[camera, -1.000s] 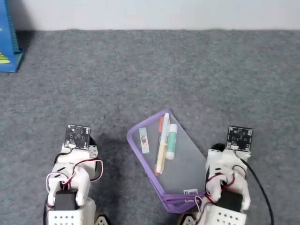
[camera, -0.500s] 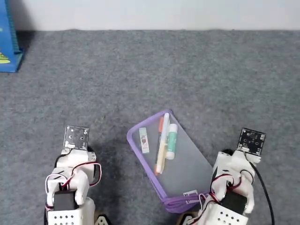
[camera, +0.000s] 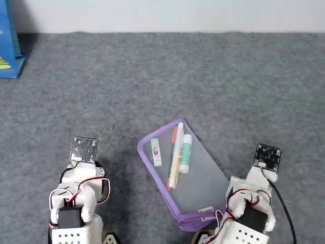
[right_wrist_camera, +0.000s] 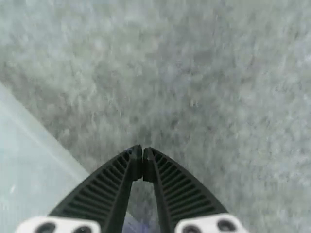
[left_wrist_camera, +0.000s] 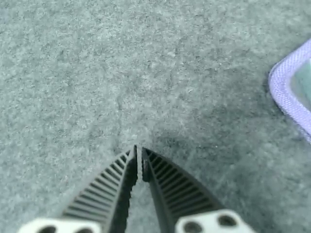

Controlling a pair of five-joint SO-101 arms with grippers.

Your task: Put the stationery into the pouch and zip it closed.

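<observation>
A clear pouch with a purple zip edge lies on the grey carpet between the two arms. Inside it I see an eraser, an orange pen, a pale pen and a green-and-white glue stick. My left gripper is shut with nothing in it, hovering over bare carpet beside the pouch's corner. My right gripper is shut with nothing in it, right next to the pouch's clear edge.
A blue box stands at the far left by the white wall. Grey carpet stretches from the pouch to the wall.
The right arm swung to the right, away from the pouch, then eased slightly back. The left arm shifted only a little. The pouch stayed put.
</observation>
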